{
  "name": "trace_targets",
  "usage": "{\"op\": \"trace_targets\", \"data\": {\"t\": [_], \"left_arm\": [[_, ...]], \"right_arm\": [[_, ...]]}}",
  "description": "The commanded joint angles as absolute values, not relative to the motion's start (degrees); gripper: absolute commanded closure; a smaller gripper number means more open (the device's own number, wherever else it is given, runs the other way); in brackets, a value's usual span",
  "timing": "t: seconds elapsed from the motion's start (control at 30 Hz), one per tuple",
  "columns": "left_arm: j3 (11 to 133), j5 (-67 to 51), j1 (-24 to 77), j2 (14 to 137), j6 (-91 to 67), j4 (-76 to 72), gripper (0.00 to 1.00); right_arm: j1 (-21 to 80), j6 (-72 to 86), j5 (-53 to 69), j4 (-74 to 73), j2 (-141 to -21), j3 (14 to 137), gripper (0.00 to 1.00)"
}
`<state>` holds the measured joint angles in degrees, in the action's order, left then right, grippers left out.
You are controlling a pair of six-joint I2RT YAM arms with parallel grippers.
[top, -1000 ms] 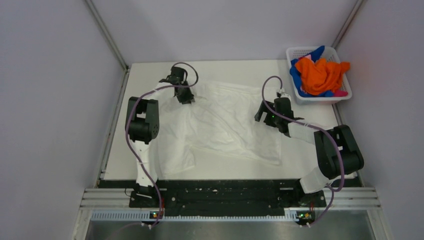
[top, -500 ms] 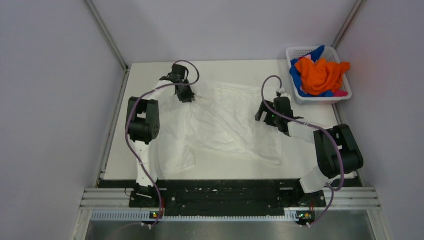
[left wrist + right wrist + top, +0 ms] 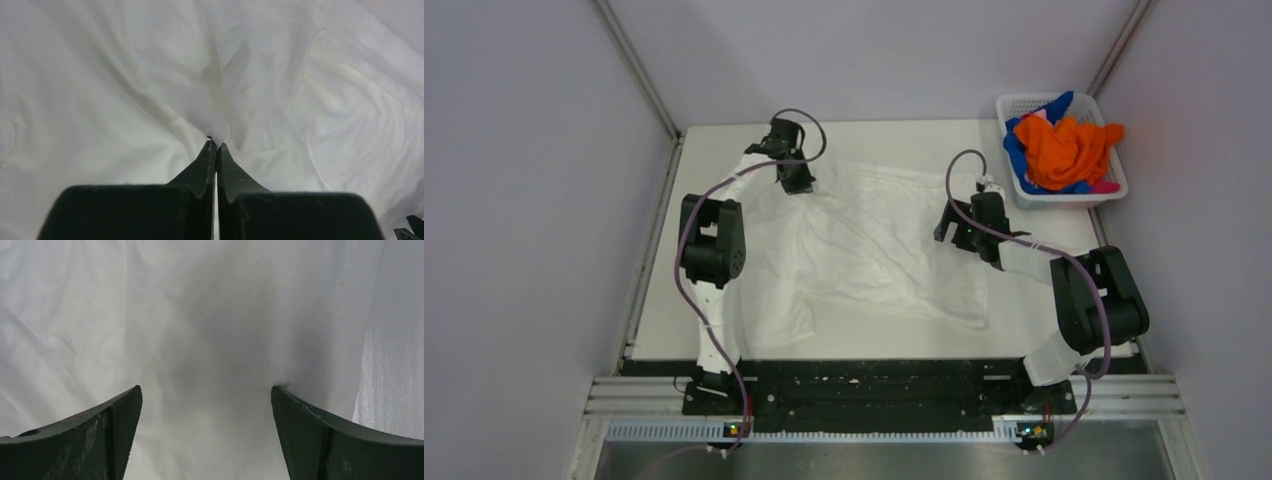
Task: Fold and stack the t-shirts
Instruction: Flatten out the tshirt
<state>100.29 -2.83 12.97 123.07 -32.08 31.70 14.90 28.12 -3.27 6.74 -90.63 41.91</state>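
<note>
A large white t-shirt [image 3: 874, 250] lies spread but rumpled across the middle of the table [image 3: 894, 140]. Its longest stretch runs on a slant, from the far-left corner down to the near-right corner. A loose flap [image 3: 776, 318], perhaps a sleeve, trails off toward the near-left. From above I cannot make out a collar or any print, so I cannot tell which end is the neck.

The left gripper [image 3: 798, 184] sits at the shirt's far-left corner. In its wrist view the gripper [image 3: 215, 150] has both fingers pressed together with a peak of white cloth [image 3: 220, 90] nipped between the tips, and creases fan out from that point.

The right gripper [image 3: 951, 232] hangs over the shirt's right side. Seen from its wrist, the gripper [image 3: 205, 390] has its fingers spread wide with nothing between them, and smooth cloth [image 3: 200, 315] lies below. A strip of bare table [image 3: 395, 365] shows just beyond the shirt's edge on the right of that view.

In the far-right corner stands a white plastic lattice basket [image 3: 1064, 199], close beside the spread shirt. It is heaped with more shirts — an orange t-shirt [image 3: 1069, 150] bunched on top, a blue one [image 3: 1016, 155] poking out along the left and back, and a bit of pink cloth [image 3: 1106, 186] at the near-right rim.
</note>
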Motion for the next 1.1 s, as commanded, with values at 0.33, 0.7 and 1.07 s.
{"op": "trace_targets", "data": {"t": [0.33,0.7,1.07], "left_arm": [[118.11,-1.65,12.98,131.66,-30.06,17.62,1.0],[143.32,7.91,7.66,148.21,-40.84,-5.07,0.05],[121.43,-1.21,8.01,126.53,-33.01,-1.14,0.01]], "right_arm": [[15.25,26.65,-6.45,4.7,-91.87,43.59,0.01],[15.21,27.26,-3.6,5.96,-91.48,43.58,0.01],[15.29,26.98,-9.17,2.85,-88.1,47.37,0.01]]}}
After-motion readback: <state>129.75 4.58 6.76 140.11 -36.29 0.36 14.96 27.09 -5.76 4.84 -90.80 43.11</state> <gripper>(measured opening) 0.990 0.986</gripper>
